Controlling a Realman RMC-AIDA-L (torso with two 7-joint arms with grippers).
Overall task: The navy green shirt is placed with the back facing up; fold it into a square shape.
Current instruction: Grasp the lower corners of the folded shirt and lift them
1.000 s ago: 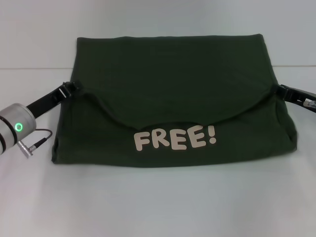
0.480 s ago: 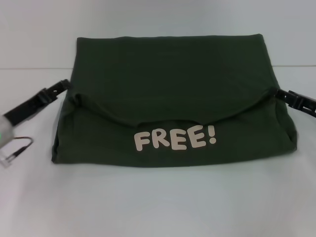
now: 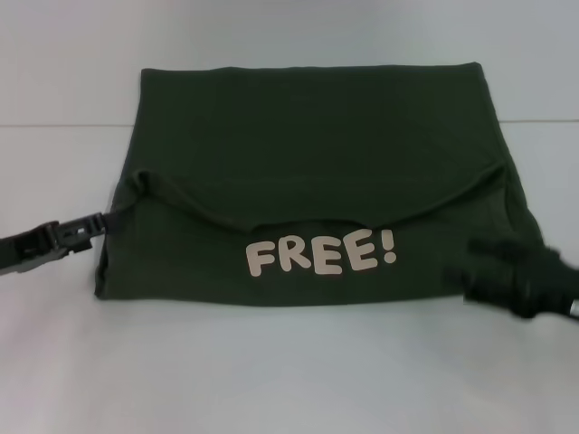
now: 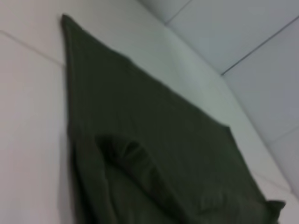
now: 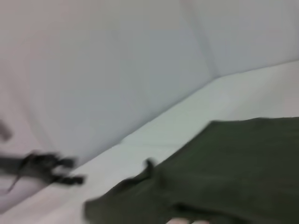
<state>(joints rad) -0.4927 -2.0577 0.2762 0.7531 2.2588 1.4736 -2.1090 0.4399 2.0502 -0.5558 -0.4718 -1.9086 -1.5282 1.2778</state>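
Both grippers are showing as slim black fingered units: the left gripper (image 3: 86, 228) looking ridged and jointed, the right gripper (image 3: 484, 271) appearing bulkier, blurred.

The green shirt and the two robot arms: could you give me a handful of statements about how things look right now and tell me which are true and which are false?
1. The navy green shirt lies on the table with a flap folded over it. True.
2. The word "FREE!" is completely hidden. False: the cream letters show just below the flap's edge.
3. The left gripper is at the shirt's left edge. True.
4. The right gripper is high above the shirt's far edge. False: it is low, at the near right corner.
5. The shirt is bunched into a ball. False: it lies flat in a wide rectangle.
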